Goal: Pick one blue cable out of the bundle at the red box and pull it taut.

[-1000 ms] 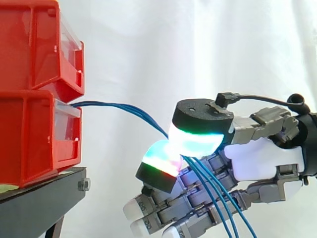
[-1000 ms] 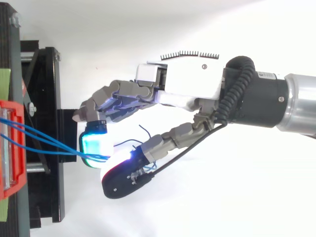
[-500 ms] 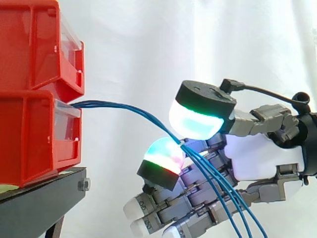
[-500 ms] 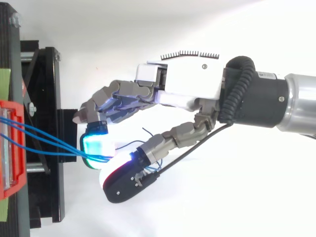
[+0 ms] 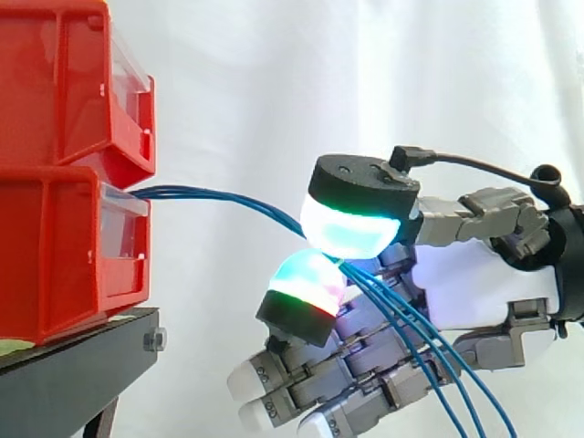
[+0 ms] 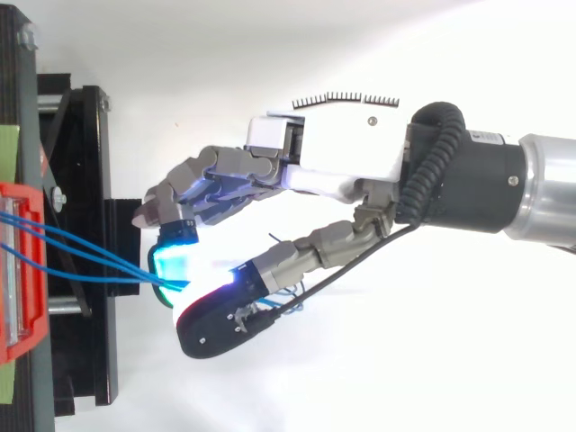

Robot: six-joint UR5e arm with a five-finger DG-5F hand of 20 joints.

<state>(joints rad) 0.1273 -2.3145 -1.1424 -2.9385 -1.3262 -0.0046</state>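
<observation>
The hand [image 5: 467, 285] reached in from the right, its glowing pads [image 5: 351, 228] closed together on several blue cables [image 5: 212, 194], pinching them where they passed between thumb and finger. Below the pinch the strands hung loose across the curled fingers. Leftward they rose in a shallow sag to the front edge of the lower red box [image 5: 55, 246], which sat on the black stand [image 5: 73, 374]. Behind hung the white curtain [image 5: 365, 82].

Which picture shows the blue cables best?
The side view. There the blue cables leave the lower red bin, sag, pass between the hand's pads and hang down past its curled fingers. The top view shows them spread from the bin to the pads, the rest under the hand.
</observation>
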